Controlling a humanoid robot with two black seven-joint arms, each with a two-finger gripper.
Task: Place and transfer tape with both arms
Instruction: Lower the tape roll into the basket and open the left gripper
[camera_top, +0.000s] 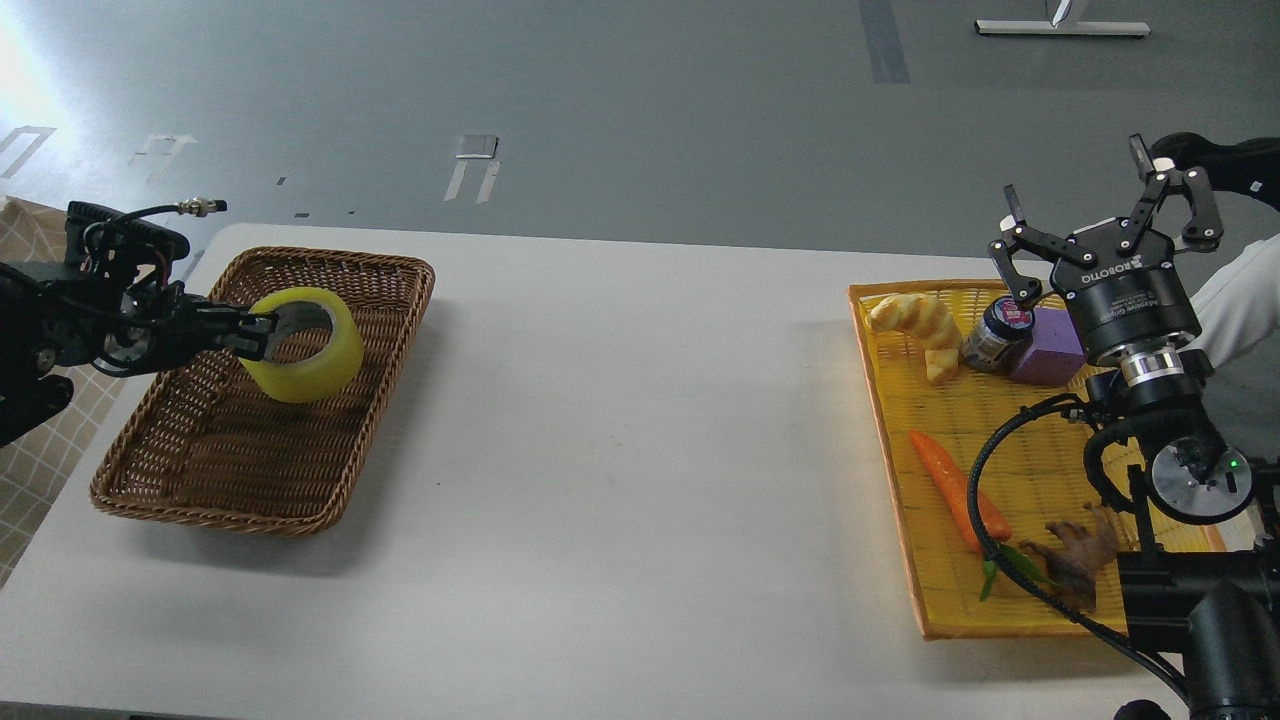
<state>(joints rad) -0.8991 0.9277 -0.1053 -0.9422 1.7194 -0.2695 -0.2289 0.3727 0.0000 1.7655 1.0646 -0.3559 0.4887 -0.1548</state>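
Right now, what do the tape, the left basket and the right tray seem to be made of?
The tape, held by the left gripper: glossy translucent yellowish plastic film, since light shines through its wall; its inner core looks grey-white, perhaps card. The brown basket: woven wicker or rattan, judging by the braided rim and matte strands. The yellow tray: finely woven, possibly bamboo or plastic; the look leaves it open.

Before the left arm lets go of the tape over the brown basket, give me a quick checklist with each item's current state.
1. Left gripper shut on the tape: ok.
2. Tape over the wicker basket, inside its rim: ok.
3. Basket floor below the tape bare: ok.
4. Tape resting on the basket floor: cannot tell.
5. Right gripper open and far away, above the yellow tray: ok.
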